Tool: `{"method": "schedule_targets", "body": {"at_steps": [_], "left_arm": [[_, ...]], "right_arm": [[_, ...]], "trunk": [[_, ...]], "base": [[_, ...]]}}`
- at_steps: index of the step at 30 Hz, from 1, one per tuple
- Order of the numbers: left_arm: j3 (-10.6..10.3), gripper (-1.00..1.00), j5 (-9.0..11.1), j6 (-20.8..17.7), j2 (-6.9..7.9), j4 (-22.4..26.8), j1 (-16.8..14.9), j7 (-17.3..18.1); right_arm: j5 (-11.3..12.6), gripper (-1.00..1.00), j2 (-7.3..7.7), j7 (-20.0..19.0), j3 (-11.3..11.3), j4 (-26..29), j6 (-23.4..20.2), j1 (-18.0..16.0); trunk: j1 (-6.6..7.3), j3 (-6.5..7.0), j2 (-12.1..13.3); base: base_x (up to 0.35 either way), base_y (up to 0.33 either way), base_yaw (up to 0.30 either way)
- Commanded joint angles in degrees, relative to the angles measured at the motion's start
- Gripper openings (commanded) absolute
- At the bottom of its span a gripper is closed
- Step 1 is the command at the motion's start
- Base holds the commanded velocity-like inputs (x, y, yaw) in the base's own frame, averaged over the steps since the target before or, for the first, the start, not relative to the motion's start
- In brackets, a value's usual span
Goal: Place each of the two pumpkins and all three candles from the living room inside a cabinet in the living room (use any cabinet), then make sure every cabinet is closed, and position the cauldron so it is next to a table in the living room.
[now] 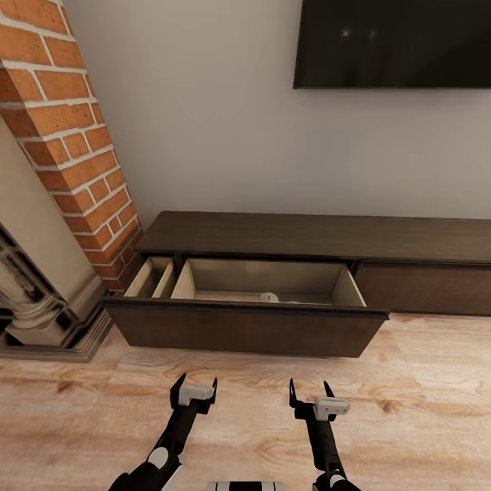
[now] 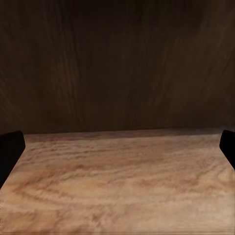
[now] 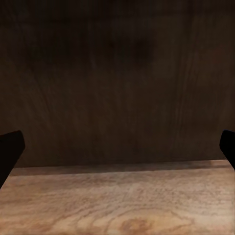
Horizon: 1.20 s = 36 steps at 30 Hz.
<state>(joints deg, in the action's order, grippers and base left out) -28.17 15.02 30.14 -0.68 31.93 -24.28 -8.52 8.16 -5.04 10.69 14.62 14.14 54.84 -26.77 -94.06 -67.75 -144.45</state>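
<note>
Currently parked square to the cabinet [image 1: 307, 239], its wide drawer [image 1: 252, 327] pulled out over the floor [image 1: 409, 409], likely kept open for loading. One pale, rounded top, probably a candle [image 1: 269, 297], sits low inside, mostly hidden by the drawer front. Left end effector [image 1: 194, 389] and right end effector [image 1: 310, 395] hover released and empty, just short of the front panel. Pumpkins, cauldron unsighted. Drawer not yet closed.
</note>
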Motion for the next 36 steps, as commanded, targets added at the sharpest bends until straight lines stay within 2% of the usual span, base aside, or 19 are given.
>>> {"method": "schedule_targets", "body": {"at_steps": [1,36], "left_arm": [[-0.5,1.00,0.2,0.2,0.06,-0.1,-0.1,-0.6],[-0.6,1.00,0.2,0.2,0.29,-1.5,-0.1,-0.5]], "right_arm": [[0.5,1.00,0.02,0.2,0.5,0.0,0.2,0.0],[0.8,1.00,0.08,0.2,0.5,-0.1,0.1,0.0]], "trunk": [[0.01,-0.04,0.0],[0.01,-0.04,0.0]], "base": [[0.000,0.000,0.000],[0.012,0.000,0.000]]}}
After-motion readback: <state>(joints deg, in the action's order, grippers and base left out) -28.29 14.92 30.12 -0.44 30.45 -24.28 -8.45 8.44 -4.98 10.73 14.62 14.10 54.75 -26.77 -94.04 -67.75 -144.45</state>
